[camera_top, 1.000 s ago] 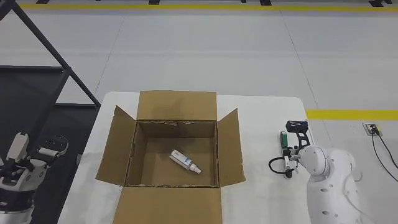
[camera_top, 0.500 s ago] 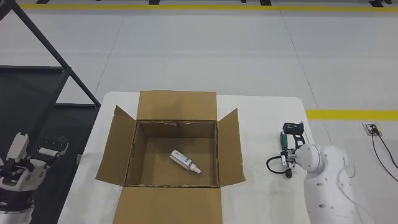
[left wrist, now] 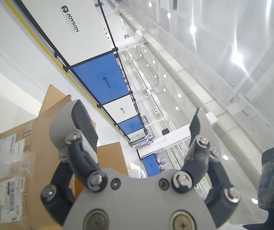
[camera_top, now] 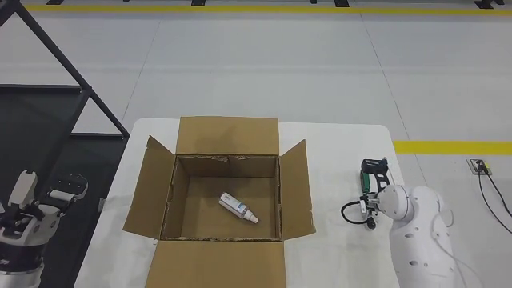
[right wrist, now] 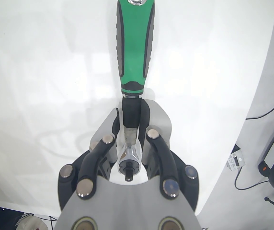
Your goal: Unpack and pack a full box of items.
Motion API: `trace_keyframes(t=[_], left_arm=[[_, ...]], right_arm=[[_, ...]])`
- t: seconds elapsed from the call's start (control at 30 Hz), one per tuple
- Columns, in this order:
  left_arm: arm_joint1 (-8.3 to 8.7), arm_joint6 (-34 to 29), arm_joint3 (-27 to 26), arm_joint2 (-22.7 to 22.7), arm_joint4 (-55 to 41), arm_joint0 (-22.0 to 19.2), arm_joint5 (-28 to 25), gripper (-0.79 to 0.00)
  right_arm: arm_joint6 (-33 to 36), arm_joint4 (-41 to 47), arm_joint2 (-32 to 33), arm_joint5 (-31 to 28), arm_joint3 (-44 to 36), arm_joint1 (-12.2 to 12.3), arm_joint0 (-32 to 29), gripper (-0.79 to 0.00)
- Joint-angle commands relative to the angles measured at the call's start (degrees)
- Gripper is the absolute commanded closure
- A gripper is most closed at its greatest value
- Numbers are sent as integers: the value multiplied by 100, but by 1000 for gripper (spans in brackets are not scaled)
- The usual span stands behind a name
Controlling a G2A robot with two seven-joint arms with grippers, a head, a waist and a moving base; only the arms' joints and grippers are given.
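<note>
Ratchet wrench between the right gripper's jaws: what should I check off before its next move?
1. Grip: right gripper shut on the ratchet wrench at its black neck: not yet, still closing.
2. Wrench lifted clear of the table: not yet.
3. Box flaps folded out, top open: ok.
4. Space in the box: one small bottle on its floor, bare floor around it: ok.
5. Left gripper open, empty: ok.

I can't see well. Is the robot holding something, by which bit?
Not yet: jaws of the right gripper are closing on the green ratchet at its black neck; the left gripper is empty.
</note>
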Motion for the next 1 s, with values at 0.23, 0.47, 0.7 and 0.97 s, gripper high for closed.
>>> trace_keyframes(t=[0.23,0.47,0.7,0.97], left_arm=[[0,0,0,0,0,0,0,-785],[0,0,0,0,0,0,0,-785],[0,0,0,0,0,0,0,-785],[0,0,0,0,0,0,0,-785]], right_arm=[[-123,181,14,191,-261,63,-29,0],[-176,1089,163,509,-2078,62,-574,0],[-470,2142,13,896,-4177,23,-1368,0],[-1034,3045,-727,747,-5772,11,-2054,0]])
